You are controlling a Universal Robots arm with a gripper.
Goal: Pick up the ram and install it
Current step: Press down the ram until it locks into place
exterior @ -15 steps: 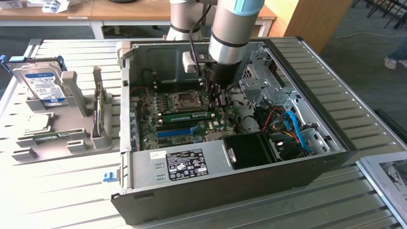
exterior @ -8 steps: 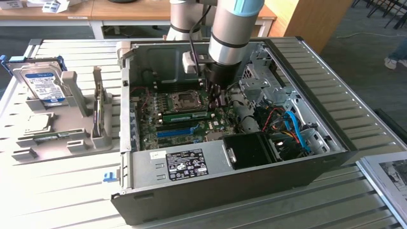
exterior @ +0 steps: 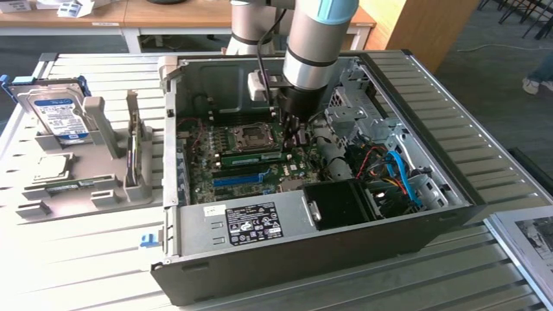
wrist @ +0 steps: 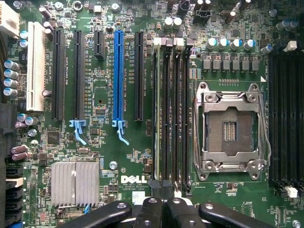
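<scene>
Gripper (exterior: 289, 139) closed and empty, directly above seated ram (exterior: 251, 157): light, rigid, fragile; handle by long edges.

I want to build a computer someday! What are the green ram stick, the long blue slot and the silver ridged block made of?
The ram: looks like glossy green circuit board, thin and flat, standing in its slot. The blue slot: likely hard moulded plastic, evenly bright blue with clip tabs. The ridged block: probably bare metal, perhaps aluminium, dull silver with thin fins. The gripper: matte black parts, metal or plastic, hard to tell.
</scene>
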